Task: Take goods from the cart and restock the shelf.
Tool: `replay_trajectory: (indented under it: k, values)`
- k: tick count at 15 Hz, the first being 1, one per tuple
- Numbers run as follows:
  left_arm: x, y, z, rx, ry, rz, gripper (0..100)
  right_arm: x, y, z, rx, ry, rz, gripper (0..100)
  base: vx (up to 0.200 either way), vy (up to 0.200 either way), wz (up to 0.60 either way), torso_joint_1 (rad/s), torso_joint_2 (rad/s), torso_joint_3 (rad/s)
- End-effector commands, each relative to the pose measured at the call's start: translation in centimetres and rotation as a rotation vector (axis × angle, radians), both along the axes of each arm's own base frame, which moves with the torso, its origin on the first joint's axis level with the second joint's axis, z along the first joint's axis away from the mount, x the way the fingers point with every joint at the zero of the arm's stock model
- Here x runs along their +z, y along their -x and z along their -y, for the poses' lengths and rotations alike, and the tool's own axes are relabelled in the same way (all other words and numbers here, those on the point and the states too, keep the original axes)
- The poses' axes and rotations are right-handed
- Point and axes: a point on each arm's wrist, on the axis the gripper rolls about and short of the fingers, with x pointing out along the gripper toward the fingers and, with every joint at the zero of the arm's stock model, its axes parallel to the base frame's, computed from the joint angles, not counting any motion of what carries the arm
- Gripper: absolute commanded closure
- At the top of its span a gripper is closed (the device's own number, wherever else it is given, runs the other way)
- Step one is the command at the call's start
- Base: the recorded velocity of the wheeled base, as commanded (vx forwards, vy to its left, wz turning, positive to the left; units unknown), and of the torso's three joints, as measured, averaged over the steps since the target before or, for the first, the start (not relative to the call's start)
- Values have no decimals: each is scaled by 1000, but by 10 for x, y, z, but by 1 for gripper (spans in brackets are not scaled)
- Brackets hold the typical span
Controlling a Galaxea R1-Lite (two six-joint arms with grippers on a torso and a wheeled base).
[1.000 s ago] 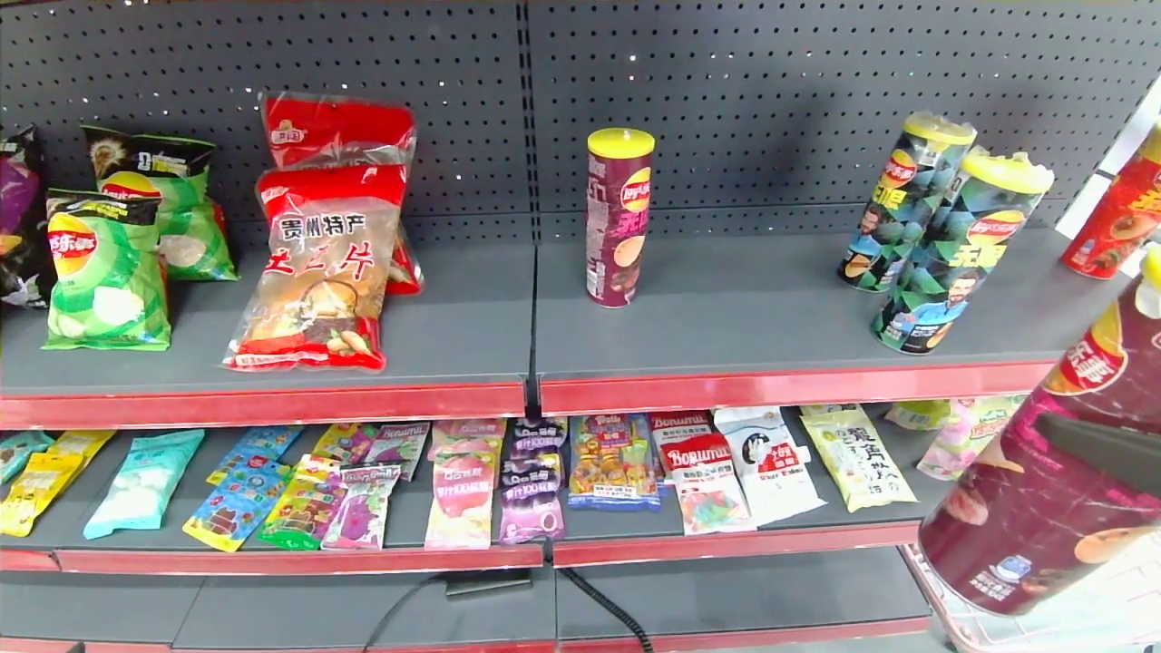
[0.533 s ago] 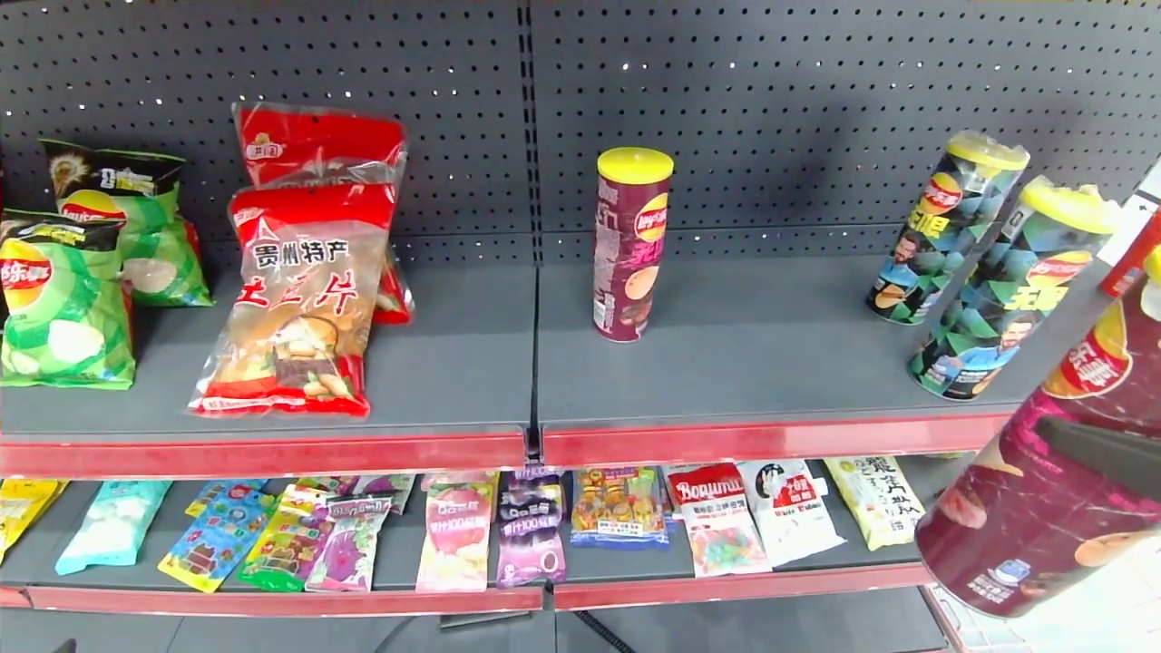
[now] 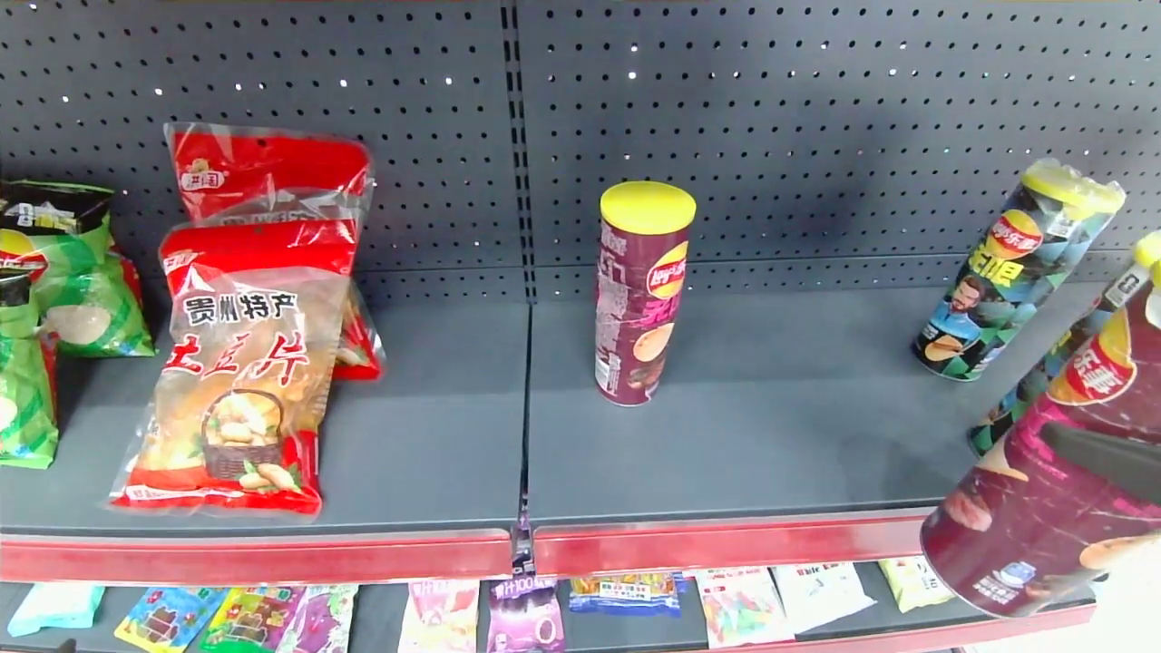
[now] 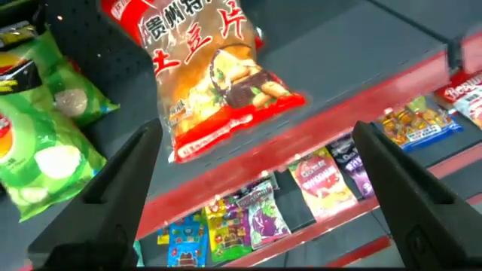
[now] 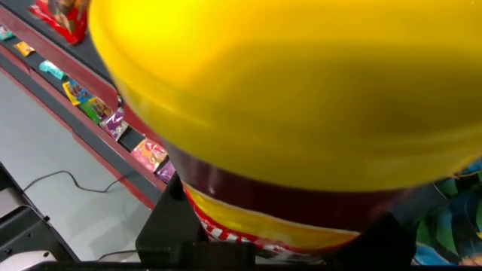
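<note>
A dark grey back wall (image 3: 816,109) full of little holes stands behind everything. In front of it is the long grey shelf (image 3: 726,453) with a red strip along its front edge. Under it is a lower shelf (image 3: 998,624), and small bright packets (image 3: 526,617) lie there in a row.

On the left part of the grey shelf a big red bag (image 3: 236,381) with potatoes drawn on it leans back. A second red bag (image 3: 263,168) is right behind it. Green bags (image 3: 63,290) sit farther left.

The held can (image 3: 1043,490) is purple with a yellow lid. It is tilted, up in the air, at the right end of the shelf's front edge. The right gripper (image 5: 282,237) is clamped on it. The right wrist view shows a dark finger on each side of the can, under the yellow lid (image 5: 286,90).

The left gripper (image 4: 256,135) hangs in front of the left part of the shelf. Its fingers are wide apart and nothing is between them.

A standing can (image 3: 642,290) of the same kind is upright in the middle of the shelf, well apart from the held can. At the right a blue-green can (image 3: 1016,272) stands on the shelf, and another one (image 3: 1034,390) is partly hidden behind the held can
</note>
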Motion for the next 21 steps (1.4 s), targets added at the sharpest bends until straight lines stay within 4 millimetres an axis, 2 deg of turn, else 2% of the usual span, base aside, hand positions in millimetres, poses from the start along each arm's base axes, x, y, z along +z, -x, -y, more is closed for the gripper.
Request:
replay_trajectory:
  k: [1,9,15,21]
  values:
    - [0,1,0,0,1,5,0,-1,6,2,4,0,17,100,0,0,0,0,0,0]
    - [0,3,-1,-1,-3,15,0,-14,27,12,2,-6,51,100,0,0,0,0,0,0]
    - [-8,0,0,-6,-10,-18,0,-26,26,11,0,10,13,100,0,0,0,0,0,0]
    - [-12,1,0,-4,-9,-20,0,-24,21,9,-1,23,10,100,0,0,0,0,0,0]
